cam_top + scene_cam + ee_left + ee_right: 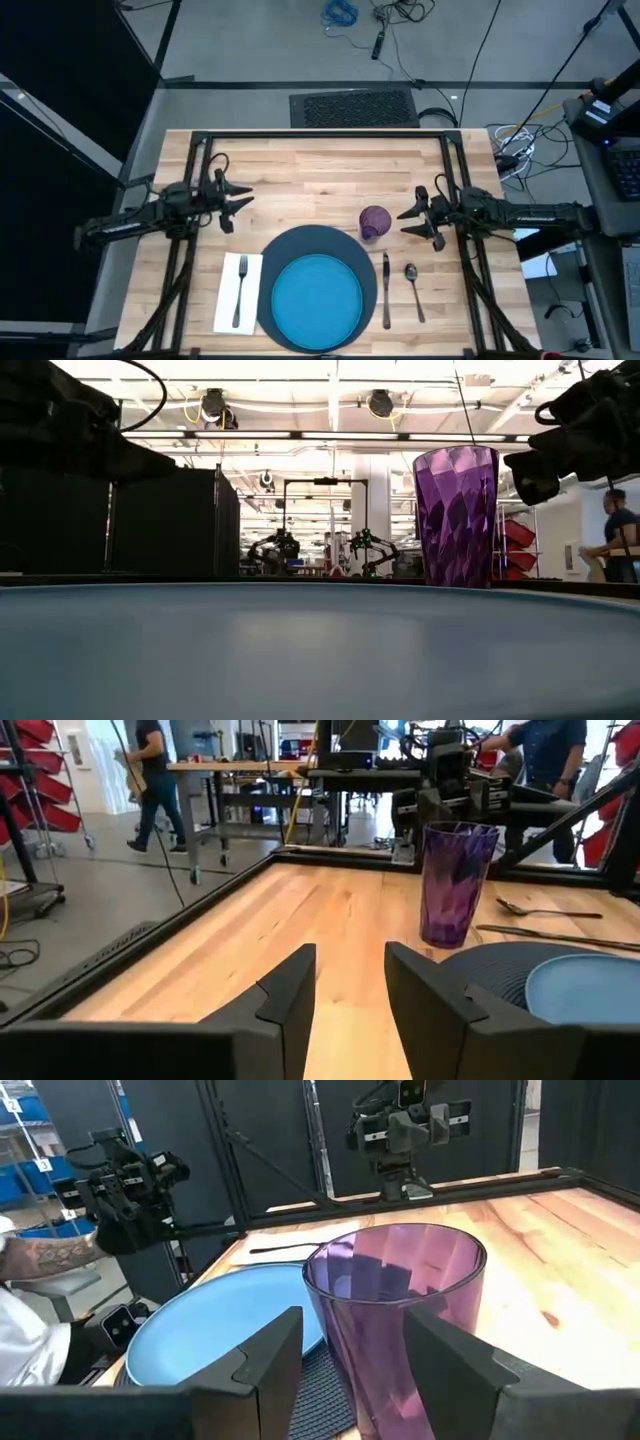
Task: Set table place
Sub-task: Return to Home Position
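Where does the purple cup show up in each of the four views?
High view: cup right of centre, just off the mat's upper right edge.
Low view: cup upright, right of centre, beyond a blurred blue surface.
Left wrist view: cup right of centre, on the table.
Right wrist view: cup close up, centre.
Shared landmark: the blue plate beside it.

We see a faceted violet cup (374, 222), a bright blue plate (318, 300), a slate-blue mat (318, 240), a white napkin (226, 300) and a pale planked tabletop (310, 180).
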